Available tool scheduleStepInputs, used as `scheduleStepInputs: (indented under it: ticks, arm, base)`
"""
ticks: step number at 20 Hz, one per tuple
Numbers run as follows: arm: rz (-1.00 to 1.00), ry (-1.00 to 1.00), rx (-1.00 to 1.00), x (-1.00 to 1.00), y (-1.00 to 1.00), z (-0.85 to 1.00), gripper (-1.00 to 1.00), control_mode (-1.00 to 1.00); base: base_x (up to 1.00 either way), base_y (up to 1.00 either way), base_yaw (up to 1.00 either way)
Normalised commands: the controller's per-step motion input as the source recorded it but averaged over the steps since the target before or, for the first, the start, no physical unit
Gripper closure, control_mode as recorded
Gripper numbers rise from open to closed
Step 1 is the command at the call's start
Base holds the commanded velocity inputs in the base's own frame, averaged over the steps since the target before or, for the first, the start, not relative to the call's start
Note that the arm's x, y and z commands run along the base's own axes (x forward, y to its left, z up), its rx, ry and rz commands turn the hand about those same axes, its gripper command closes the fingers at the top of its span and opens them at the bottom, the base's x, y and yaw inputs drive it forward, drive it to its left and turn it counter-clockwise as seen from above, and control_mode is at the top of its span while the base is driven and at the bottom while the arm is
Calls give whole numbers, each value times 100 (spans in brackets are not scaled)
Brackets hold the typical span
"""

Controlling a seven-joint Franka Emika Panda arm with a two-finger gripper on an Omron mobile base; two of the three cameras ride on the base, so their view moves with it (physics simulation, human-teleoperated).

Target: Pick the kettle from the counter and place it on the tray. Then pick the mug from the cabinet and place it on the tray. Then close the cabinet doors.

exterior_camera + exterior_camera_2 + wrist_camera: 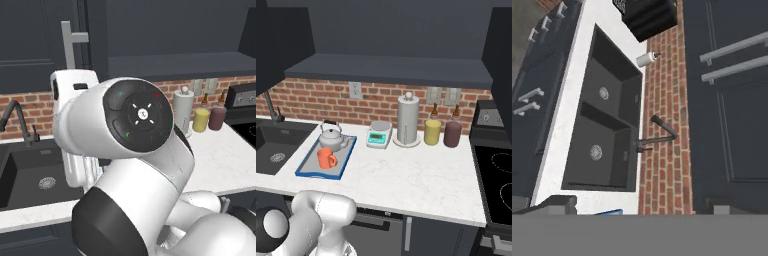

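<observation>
Two of the three jobs look done from where I'm sitting: the kettle (332, 135) and the mug (326, 158) are both sitting on the tray (306, 170), which lies on the counter (416, 180) just right of the sink (278, 145). The kettle is at the far end of the tray, upright, with its arched handle on top and the spout poking out to the right, as far as I can tell. The mug stands upright at the near end, handle sticking out to the right. The tray's long axis runs near to far, angled a bit, so the two items line up along it with room to spare.

That leaves the cabinet doors, I reckon. In the right base view the cabinet (391, 65) above the counter is open, with its shelf exposed. In the hand view I'm looking along the wall past the faucet (662, 131) at two long grey bar handles (734, 57) on closed navy doors, so I'd guess the arm is swinging up high to go for a door.

The gripper (639, 207) has its fingers spread wide with nothing between them, which makes sense if pushing a door comes next.
</observation>
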Motion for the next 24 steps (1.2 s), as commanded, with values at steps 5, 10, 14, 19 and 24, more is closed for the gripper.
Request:
scheduleStepInputs:
  ticks: [5,10,14,19,24]
  arm:
    - [-23,0,0,33,3,0,-100,-100]
    - [-20,0,-2,37,0,-3,-100,-100]
    - [-18,0,-2,41,0,-4,-100,-100]
    - [-23,0,-7,24,-25,-6,-100,-100]
    - [-28,-1,-8,9,-53,-11,-100,-100]
  base:
    - [0,0,0]
    - [0,0,0]
    - [0,0,0]
    - [0,0,0]
    - [0,0,0]
